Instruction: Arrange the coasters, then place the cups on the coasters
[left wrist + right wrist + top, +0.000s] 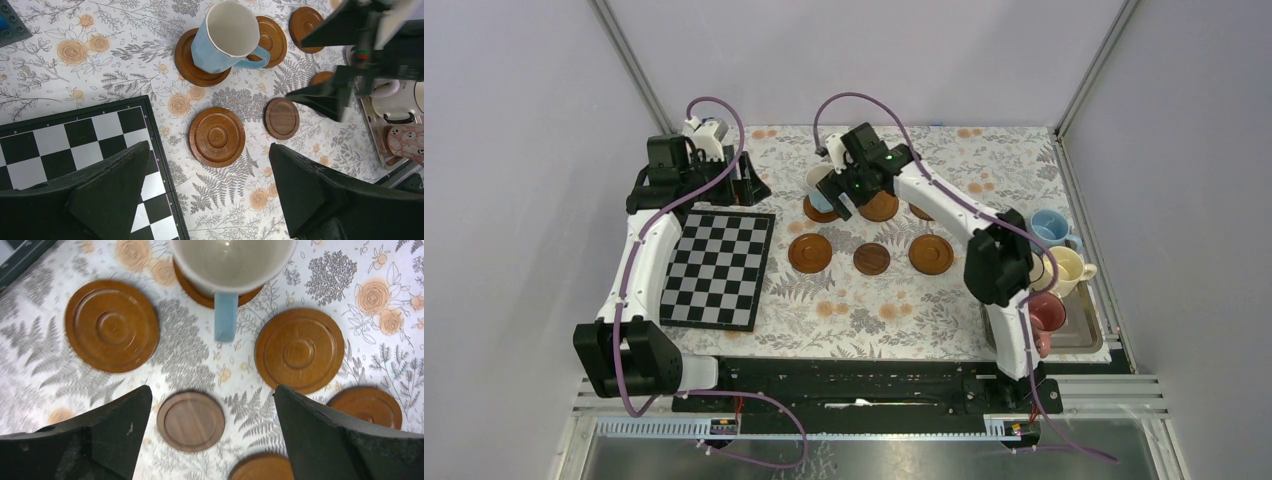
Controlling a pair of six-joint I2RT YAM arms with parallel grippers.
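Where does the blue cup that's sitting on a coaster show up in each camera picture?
Top view: the blue cup is upper middle, at the left end of the back row of coasters.
Left wrist view: the cup is at top centre, handle to the right.
Right wrist view: the cup is at the top edge, centre, handle pointing down.
Shared landmark: the small dark coaster, below the cup in each picture.

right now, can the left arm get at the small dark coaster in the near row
Probably yes. The left tool is open and the dark coaster lies bare, with only a flat orange-brown coaster on the way. The right arm hangs close beyond it and might crowd the approach.
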